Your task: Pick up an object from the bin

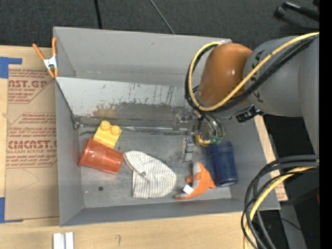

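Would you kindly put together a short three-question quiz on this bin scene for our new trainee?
1. True or false: the orange cup stands upright.
2. Which thing lies nearest the gripper? A) yellow block B) dark blue cylinder C) orange cup
3. Fill in: between the orange cup and the orange toy lies a striped ____.

Key: 1 false, it lies on its side; 2 B; 3 cloth.
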Available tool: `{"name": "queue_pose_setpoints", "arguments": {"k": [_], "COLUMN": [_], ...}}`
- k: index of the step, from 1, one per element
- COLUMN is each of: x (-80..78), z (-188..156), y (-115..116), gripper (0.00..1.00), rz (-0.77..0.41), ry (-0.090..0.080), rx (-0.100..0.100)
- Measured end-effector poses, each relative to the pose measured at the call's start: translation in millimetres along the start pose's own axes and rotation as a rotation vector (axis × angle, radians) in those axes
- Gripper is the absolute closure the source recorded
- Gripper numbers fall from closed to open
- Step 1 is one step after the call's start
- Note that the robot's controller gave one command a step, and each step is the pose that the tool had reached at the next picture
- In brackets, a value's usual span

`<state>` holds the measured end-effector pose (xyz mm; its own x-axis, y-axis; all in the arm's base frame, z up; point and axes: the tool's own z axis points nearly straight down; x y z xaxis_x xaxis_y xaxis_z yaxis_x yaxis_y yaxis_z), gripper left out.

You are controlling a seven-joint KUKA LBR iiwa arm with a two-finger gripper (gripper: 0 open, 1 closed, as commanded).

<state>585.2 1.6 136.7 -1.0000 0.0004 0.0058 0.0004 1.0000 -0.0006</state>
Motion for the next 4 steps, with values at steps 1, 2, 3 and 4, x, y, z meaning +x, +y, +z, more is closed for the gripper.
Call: {"name": "queue_pose_setpoints", "arguments": {"k": [1,2,3,4], "x": [-1.8,38.2,57.0,71.0], "z": [-5,50,82,35], "y": [0,43,64,66], "gripper": [0.00,0.00,0.00,0.00], "rz": [0.000,-0.035,-0.048,-0.024], "ry": [-0.007,-0.012,0.000,-0.008], "rx": [0.000,0.000,-0.002,-0.002]}}
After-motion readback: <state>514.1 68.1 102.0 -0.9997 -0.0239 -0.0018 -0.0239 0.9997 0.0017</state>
